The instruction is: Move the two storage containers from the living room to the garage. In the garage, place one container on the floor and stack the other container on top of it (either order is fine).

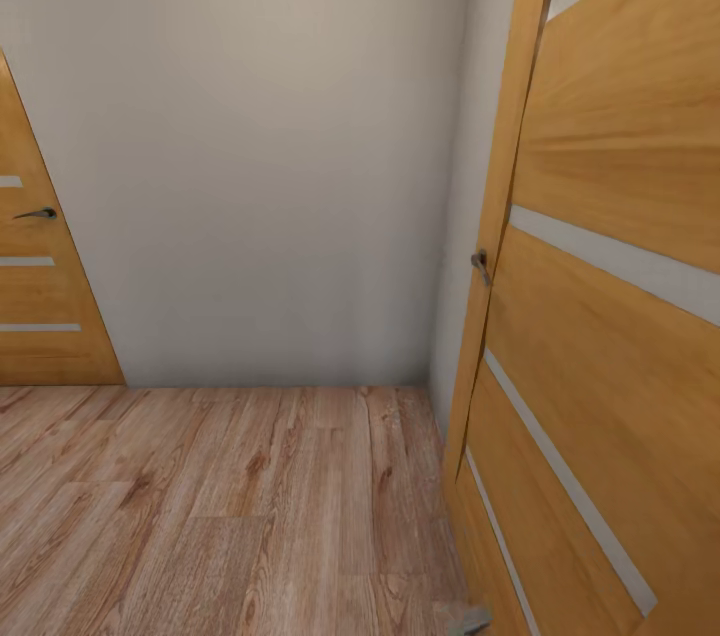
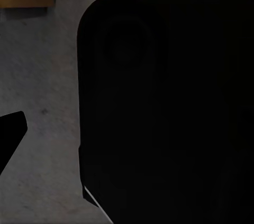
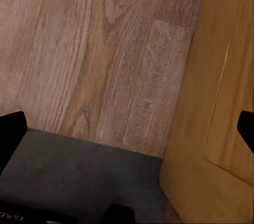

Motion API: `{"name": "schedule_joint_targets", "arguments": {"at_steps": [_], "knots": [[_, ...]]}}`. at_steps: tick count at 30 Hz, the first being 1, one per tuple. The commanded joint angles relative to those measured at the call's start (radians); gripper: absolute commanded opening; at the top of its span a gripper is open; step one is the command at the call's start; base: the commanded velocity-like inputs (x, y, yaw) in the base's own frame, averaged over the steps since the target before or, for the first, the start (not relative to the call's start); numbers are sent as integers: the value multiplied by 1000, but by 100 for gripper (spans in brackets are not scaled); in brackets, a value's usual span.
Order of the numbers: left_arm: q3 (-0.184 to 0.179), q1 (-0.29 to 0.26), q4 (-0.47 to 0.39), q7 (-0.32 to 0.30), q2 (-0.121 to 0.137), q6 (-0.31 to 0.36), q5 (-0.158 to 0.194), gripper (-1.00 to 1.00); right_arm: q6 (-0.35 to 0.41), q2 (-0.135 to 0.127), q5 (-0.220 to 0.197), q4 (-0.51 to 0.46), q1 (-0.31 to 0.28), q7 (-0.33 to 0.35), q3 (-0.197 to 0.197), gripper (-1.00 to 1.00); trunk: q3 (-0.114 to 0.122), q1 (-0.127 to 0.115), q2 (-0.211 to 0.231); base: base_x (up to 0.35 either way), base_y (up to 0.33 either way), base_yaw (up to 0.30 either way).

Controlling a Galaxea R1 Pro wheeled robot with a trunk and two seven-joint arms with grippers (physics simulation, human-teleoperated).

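Facing a plain grey-white wall (image 1: 260,146), the head view is bounded on the right by an open wooden door (image 1: 610,296) with pale horizontal strips and a metal handle (image 1: 482,266) on its edge. A second wooden door (image 1: 40,286) of the same pattern, with its own handle (image 1: 38,213), is seen at the far left. Light wood-plank flooring (image 1: 230,506) runs up to the foot of the wall.

In the right wrist view, the same plank flooring (image 3: 100,49) is seen beside the lower part of the open door (image 3: 222,102), with a dark grey stretch of floor near the camera. 2 dark fingertips (image 3: 10,134) of the right gripper (image 3: 127,131) are seen at opposite edges of that picture, set wide apart with nothing held between them.

In the left wrist view, a large black rounded body (image 2: 169,108) is seen over a grey mottled surface (image 2: 42,76), with 1 dark fingertip (image 2: 9,134) at the edge. Whether the left gripper's fingers are spread or closed cannot be told.

Where the 2 storage containers lie cannot be told from these views.
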Motion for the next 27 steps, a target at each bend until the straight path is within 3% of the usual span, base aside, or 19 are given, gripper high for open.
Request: {"name": "schedule_joint_targets", "arguments": {"at_steps": [1,5,16,27], "knots": [[1,0,0,0,0,-2,2,100,-10,-5,-8,4,13,0,10,100,-1,0,-1,0,0,0],[0,0,0,0,0,-2,2,100,-31,-26,-3,4,84,2,10,100,-1,0,-1,0,0,0],[1,0,0,0,-1,-2,2,100,-67,-30,55,4,204,2,10,100,-1,0,-1,0,0,0],[0,0,0,0,-1,-1,2,100,-85,-63,55,4,248,2,10,100,-1,0,-1,0,0,0]]}}
